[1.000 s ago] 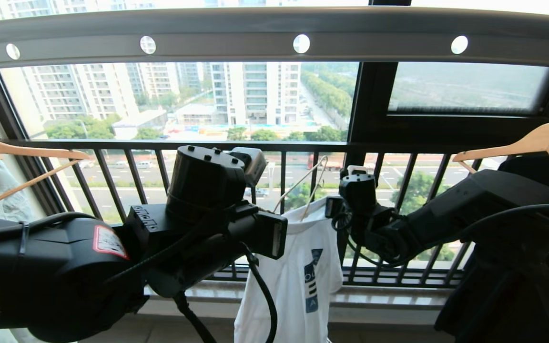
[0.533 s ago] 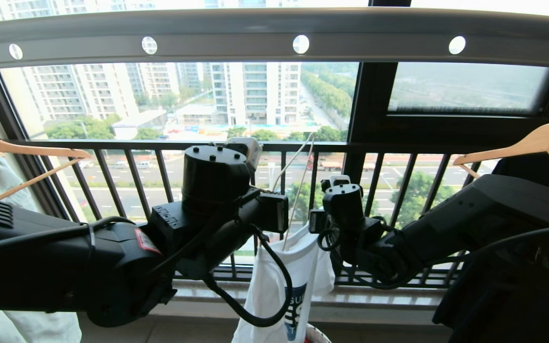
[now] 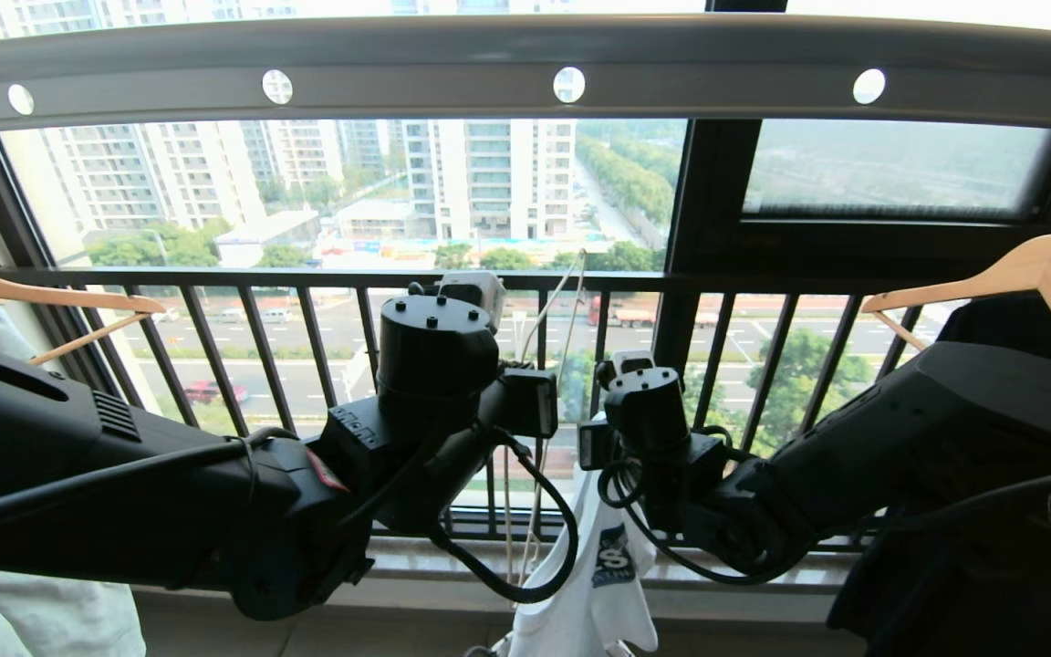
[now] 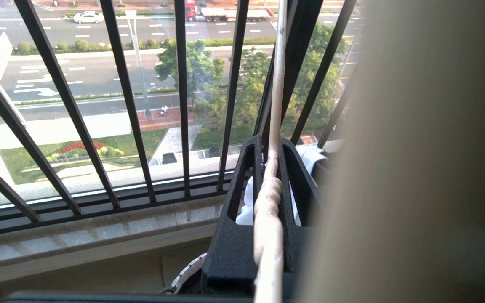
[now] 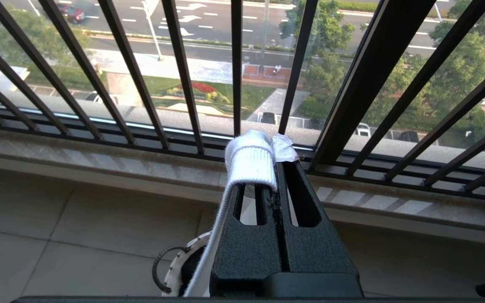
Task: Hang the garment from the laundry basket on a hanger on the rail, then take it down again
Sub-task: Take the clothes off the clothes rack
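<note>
- Your left gripper (image 4: 270, 168) is clamped on the twisted neck of the hanger (image 4: 277, 84), its 2 fingers (image 4: 246, 202) pinched tight around the cream wire, which stands upright in front of the window railing (image 4: 133, 105).
- Your right gripper (image 5: 274, 185) is closed on the ribbed collar of the garment (image 5: 251, 160), a bunch of white cloth pinned at the tips.
- In the head view you see both arms meeting below the rail (image 3: 525, 55); the hanger's hook (image 3: 562, 292) is well below it, not on it.
- The garment (image 3: 598, 584) droops between the 2 wrists, logo showing, bunched narrow.
- The laundry basket (image 5: 175, 269) sits on the floor right under the grippers; you only see part of its rim.
- 2 wooden hangers (image 3: 991, 274) hang at the far sides.
</note>
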Controlling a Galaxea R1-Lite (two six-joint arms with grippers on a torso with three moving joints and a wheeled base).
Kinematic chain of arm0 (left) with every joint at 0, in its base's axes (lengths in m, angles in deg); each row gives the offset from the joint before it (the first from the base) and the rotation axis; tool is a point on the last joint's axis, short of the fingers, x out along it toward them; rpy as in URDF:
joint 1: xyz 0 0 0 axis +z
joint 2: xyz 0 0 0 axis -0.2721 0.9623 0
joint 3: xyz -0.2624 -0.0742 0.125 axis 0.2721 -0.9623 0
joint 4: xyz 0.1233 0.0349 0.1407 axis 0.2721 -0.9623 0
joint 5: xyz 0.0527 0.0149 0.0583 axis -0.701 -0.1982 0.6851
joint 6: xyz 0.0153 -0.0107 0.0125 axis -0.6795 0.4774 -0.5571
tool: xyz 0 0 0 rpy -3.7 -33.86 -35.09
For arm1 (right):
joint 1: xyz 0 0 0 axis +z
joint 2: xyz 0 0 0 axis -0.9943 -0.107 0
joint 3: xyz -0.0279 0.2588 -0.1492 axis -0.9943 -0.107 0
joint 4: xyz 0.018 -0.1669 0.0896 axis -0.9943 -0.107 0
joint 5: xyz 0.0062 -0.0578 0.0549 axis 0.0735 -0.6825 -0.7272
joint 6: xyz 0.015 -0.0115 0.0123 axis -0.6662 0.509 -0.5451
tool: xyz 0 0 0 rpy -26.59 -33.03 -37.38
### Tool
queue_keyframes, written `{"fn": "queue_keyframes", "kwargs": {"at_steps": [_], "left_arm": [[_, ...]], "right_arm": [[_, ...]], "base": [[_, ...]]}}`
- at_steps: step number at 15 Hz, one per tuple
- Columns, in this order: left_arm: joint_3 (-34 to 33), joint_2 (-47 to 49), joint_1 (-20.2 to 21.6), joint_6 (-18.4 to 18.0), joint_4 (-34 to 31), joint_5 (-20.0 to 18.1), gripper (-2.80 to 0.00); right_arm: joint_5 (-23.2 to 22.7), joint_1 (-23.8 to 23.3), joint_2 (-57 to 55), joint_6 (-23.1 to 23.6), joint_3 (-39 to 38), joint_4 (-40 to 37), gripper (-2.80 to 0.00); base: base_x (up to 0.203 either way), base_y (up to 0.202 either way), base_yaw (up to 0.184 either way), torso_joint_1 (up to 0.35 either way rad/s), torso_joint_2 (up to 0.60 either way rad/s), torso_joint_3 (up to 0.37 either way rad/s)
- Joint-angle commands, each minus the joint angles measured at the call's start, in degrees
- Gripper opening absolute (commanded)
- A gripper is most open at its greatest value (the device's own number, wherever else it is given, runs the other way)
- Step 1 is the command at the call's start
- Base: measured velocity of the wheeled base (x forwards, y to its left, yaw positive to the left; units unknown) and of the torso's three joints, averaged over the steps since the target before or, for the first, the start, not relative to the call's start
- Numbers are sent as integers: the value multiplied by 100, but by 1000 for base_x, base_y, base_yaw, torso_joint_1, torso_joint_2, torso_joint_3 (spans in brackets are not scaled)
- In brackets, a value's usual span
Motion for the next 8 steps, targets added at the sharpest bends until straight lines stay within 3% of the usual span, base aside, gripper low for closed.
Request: {"fn": "queue_keyframes", "kwargs": {"at_steps": [1,4,8], "left_arm": [[57,222,17,-2,528,178,-280],[102,354,56,-90,717,304,-280],[133,273,56,-141,208,295,-280]], "right_arm": [[-4,89,-140,82,-98,43,-280],[-24,109,-293,96,-99,39,-280],[-156,7,-665,371,-75,46,-280]], "base": [[0,0,0,0,0,0],[0,0,0,0,0,0],[0,0,0,0,0,0]]}}
